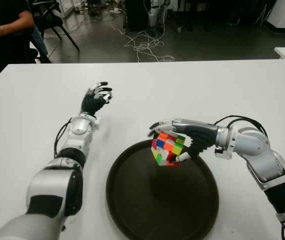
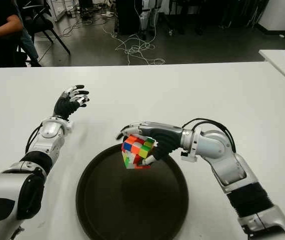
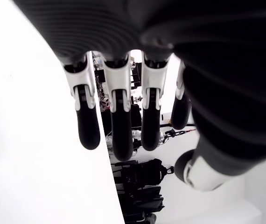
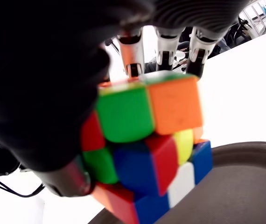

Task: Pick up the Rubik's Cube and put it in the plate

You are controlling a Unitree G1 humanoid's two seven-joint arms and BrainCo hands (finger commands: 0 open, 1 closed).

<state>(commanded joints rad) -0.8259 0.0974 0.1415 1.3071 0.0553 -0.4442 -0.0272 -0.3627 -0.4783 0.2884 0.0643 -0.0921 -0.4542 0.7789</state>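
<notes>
My right hand [image 1: 182,142] grips multicoloured plastic Rubik's Cube [image 1: 167,148] from the right, fingers over top, thumb beneath; cube hangs tilted over far rim of round dark plate [image 1: 162,197]. I judge it light, rigid, slick-faced; opposite flat faces hold best. Left hand [image 1: 96,98] empty, fingers relaxed, well apart above white tabletop [image 1: 207,90].

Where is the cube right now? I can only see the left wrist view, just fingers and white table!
Observer: The right hand holds the Rubik's Cube above the far rim of the plate.
Operator: Is it touching the plate?
Observer: In the right wrist view, the cube is clamped between thumb and fingers, with the dark plate below it; I cannot tell whether they touch.
Operator: And my left hand?
Observer: The left hand is left of the plate, over the table, fingers relaxed and holding nothing.
</notes>
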